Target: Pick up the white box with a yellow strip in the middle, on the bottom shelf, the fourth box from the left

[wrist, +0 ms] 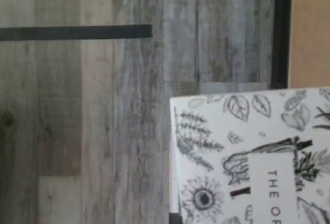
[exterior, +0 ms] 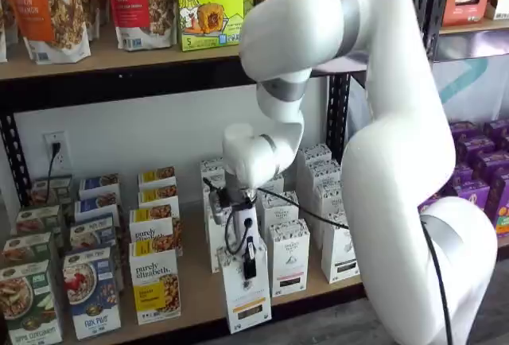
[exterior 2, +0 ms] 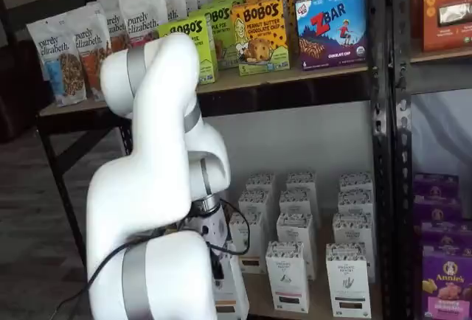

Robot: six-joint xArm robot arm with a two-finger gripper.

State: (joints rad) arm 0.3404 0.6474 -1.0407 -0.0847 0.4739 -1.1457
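Held in the air just past the front edge of the bottom shelf (exterior: 199,293), the white box (exterior: 245,297) sits directly under the gripper (exterior: 250,264), whose black fingers appear to clamp its top, though a gap cannot be told. At its 3 o'clock stands a pink-strip carton (exterior: 288,257); a straight lift toward 12 o'clock seems safest to avoid tipping neighbours.

A mock shop is suggested: black metal racks (exterior 2: 380,113) with wooden boards are stocked with rows of granola bags (exterior: 52,7), snack-bar cartons (exterior 2: 332,21) and white boxes (exterior 2: 287,276), faced forward like retail goods.
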